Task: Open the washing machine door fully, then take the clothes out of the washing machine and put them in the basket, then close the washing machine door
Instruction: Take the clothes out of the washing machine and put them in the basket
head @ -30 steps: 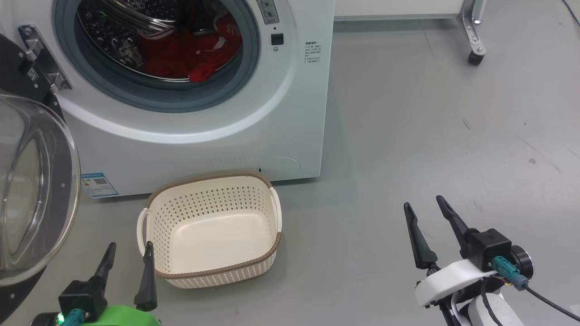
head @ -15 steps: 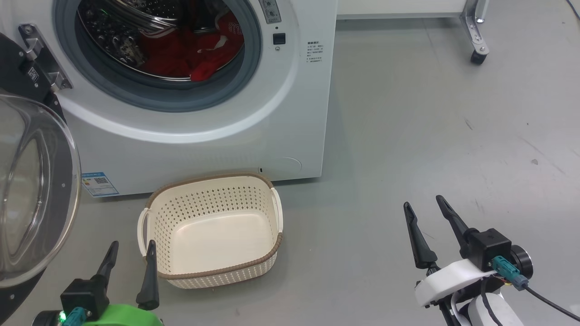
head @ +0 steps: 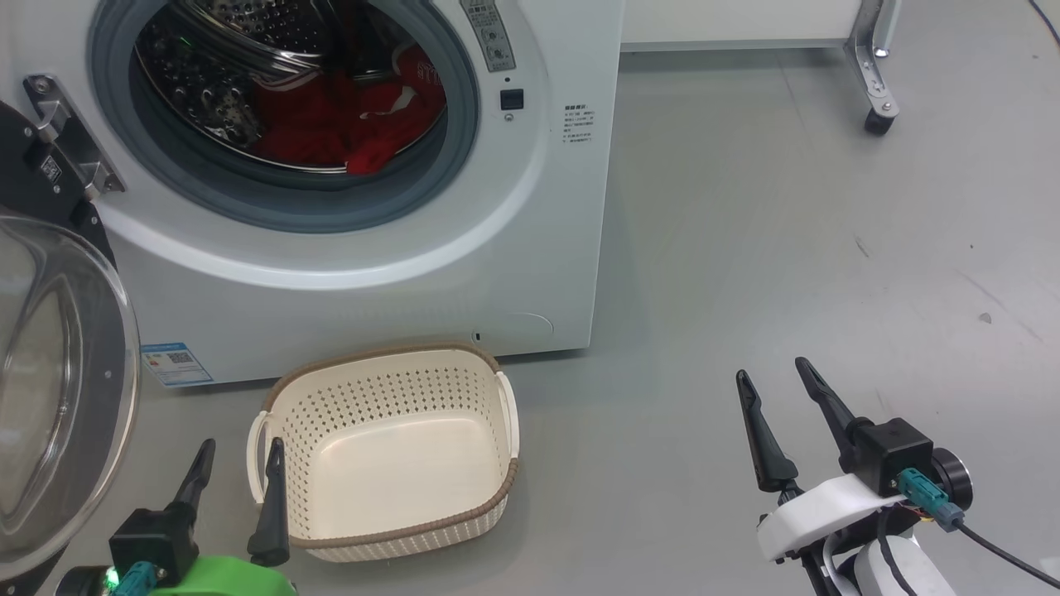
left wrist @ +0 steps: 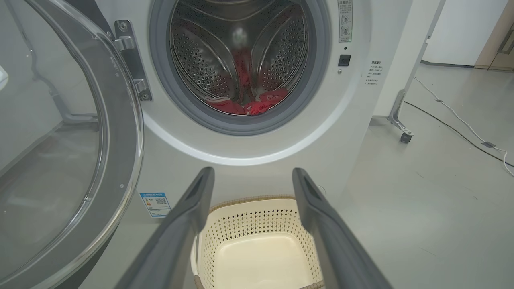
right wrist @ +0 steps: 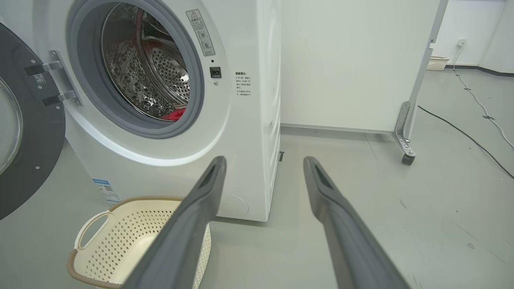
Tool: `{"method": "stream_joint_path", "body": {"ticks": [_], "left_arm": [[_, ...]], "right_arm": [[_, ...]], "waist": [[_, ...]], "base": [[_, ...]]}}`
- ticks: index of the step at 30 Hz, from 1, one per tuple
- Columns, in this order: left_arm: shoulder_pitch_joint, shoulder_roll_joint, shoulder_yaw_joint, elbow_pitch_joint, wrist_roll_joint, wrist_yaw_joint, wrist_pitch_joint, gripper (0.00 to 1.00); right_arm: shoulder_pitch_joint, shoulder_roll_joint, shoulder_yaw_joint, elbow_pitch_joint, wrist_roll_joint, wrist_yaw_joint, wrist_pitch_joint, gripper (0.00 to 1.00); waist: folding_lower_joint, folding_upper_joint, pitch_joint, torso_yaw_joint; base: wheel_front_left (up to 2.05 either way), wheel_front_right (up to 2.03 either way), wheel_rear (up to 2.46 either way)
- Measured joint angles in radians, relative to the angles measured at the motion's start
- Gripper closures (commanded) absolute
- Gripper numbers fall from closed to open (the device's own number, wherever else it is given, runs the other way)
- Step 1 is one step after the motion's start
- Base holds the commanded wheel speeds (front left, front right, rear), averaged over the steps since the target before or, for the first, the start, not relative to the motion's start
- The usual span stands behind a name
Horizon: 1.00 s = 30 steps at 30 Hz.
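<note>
Here we go: the washing machine door [head: 58, 389] is swung wide open on my left, hinged to the washing machine [head: 373, 273]. The clothes [head: 344, 124], red with white trim, lie heaped low in the drum [head: 215, 74]. The basket [head: 389, 389] sits on the floor [head: 787, 207], just in front of the machine. My left pincer [head: 240, 451] hovers at the basket's near left corner, spread wide, holding nothing. The right pincer [head: 772, 371] hangs well off to the right, equally wide, gripping nothing.
</note>
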Motion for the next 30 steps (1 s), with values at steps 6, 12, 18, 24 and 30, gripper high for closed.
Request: {"method": "stream_joint_path", "body": {"ticks": [6, 12, 18, 24, 30], "left_arm": [[0.0, 0.003, 0.002, -0.007, 0.014, 0.01, -0.003, 0.0], [0.001, 0.004, 0.002, -0.007, 0.017, 0.01, -0.003, 0.0], [0.001, 0.004, 0.0, -0.007, 0.017, 0.01, -0.003, 0.0], [0.001, 0.004, 0.0, -0.008, 0.017, 0.01, -0.003, 0.0], [0.001, 0.004, 0.0, -0.009, 0.017, 0.01, -0.003, 0.0]], "right_arm": [[0.0, 0.0, 0.001, 0.0, 0.0, 0.0, 0.0, 0.0], [0.0, 0.0, 0.002, 0.0, 0.0, 0.0, 0.0, 0.0], [0.0, 0.0, 0.006, 0.0, 0.0, 0.0, 0.0, 0.0], [0.0, 0.0, 0.009, 0.0, 0.0, 0.0, 0.0, 0.0], [0.0, 0.0, 0.012, 0.0, 0.0, 0.0, 0.0, 0.0]], "waist": [[0.0, 0.0, 0.001, 0.001], [0.0, 0.0, 0.003, 0.002], [0.0, 0.0, 0.005, 0.003], [0.0, 0.0, 0.007, 0.005], [0.0, 0.0, 0.006, 0.006]], "base": [[1.18, -1.18, 0.0], [0.91, -0.91, 0.0], [0.65, -0.65, 0.0], [0.4, -0.4, 0.0], [0.15, -0.15, 0.0]]}}
